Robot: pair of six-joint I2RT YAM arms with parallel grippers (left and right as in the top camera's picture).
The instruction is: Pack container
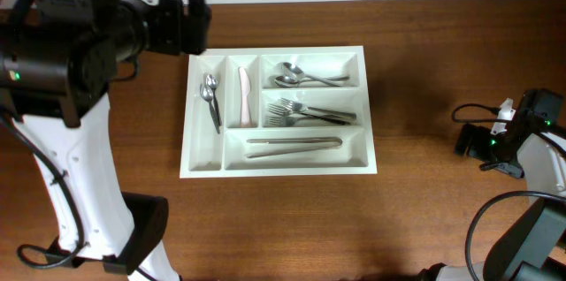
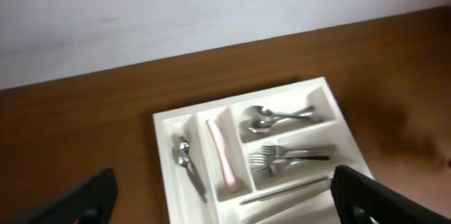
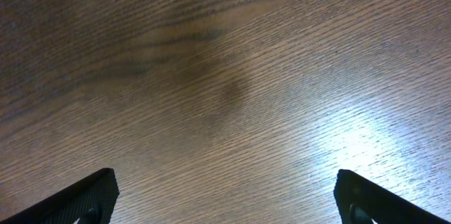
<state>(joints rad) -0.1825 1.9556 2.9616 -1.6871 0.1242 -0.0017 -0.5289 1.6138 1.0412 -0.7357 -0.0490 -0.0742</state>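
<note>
The container (image 1: pixel 367 113) is a large white cutlery tray in the middle of the wooden table. Its two narrow compartments hold spoons (image 1: pixel 210 97) and a pink utensil (image 1: pixel 243 95). The long ones hold spoons (image 1: pixel 296 75), forks (image 1: pixel 305 113) and metal tongs (image 1: pixel 294 145). My left gripper (image 1: pixel 195 25) hangs above the tray's back left corner, open and empty. In its wrist view the container (image 2: pixel 165 175) lies below, between the wide-apart fingers (image 2: pixel 95 196). My right gripper (image 1: pixel 469 140) is open over bare wood far to the right, fingers (image 3: pixel 370 199) spread with nothing between them.
The left arm's white base and black cable (image 1: pixel 80 219) take up the table's left side. The right arm and its cables (image 1: pixel 522 201) stand at the right edge. A pale wall (image 2: pixel 211 13) runs along the back of the table.
</note>
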